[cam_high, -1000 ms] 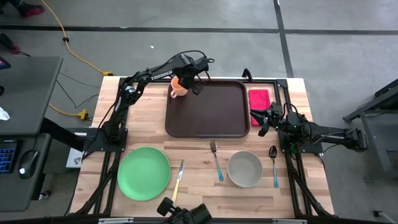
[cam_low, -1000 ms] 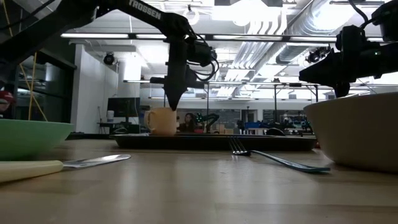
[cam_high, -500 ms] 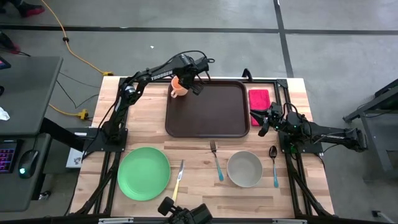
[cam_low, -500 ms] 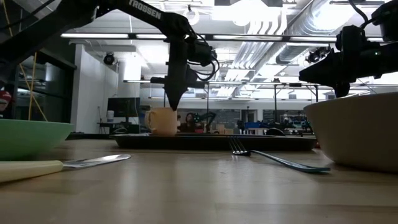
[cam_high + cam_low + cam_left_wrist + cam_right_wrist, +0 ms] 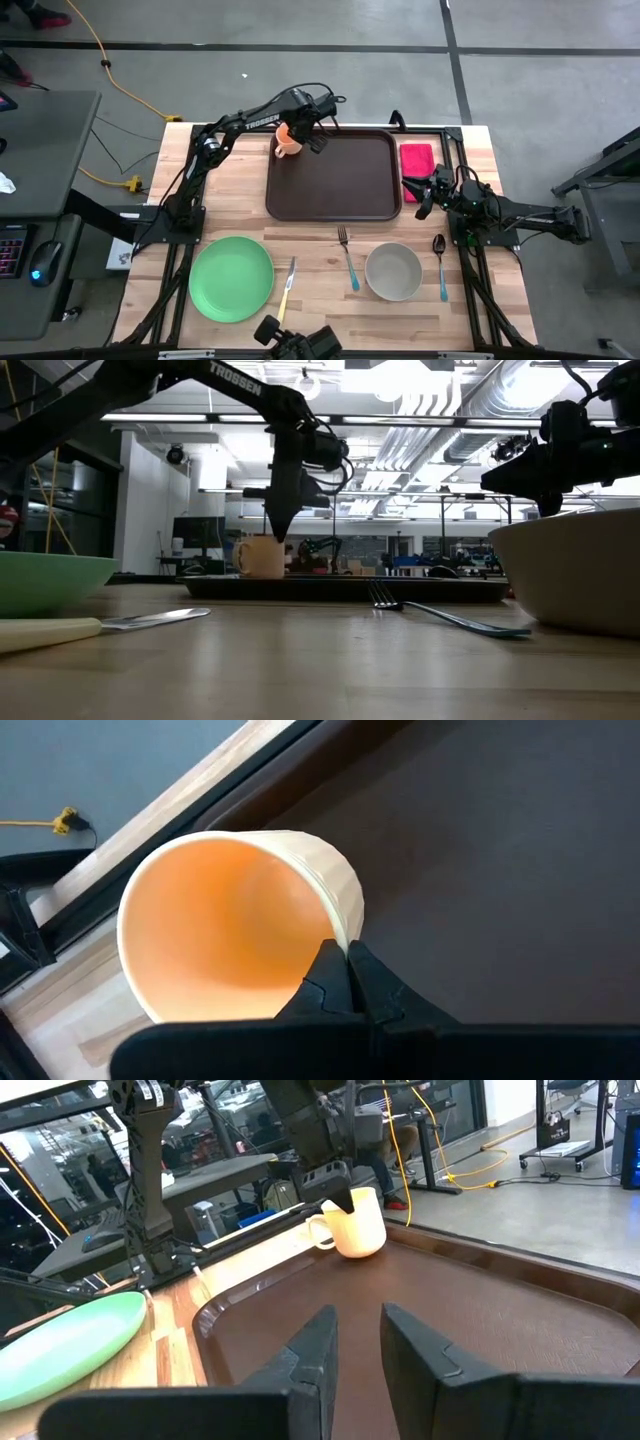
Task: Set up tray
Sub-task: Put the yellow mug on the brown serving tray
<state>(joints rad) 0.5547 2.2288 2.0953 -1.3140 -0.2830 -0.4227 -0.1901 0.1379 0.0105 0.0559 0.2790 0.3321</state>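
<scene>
Your left gripper pinches the rim of the cup — it sits in the far-left corner of the tray. Your right gripper waits just beside the tray's right edge, fingers slightly apart — holding nothing.

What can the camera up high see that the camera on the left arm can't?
Only the high view shows the green plate, the knife, the fork, the bowl, the spoon, the red napkin and the right gripper waiting by the tray's right edge. Only the left wrist view shows the left gripper pinching the cup's rim, fingers closed on the wall. Both show the cup, the brown tray and the wooden table.
</scene>
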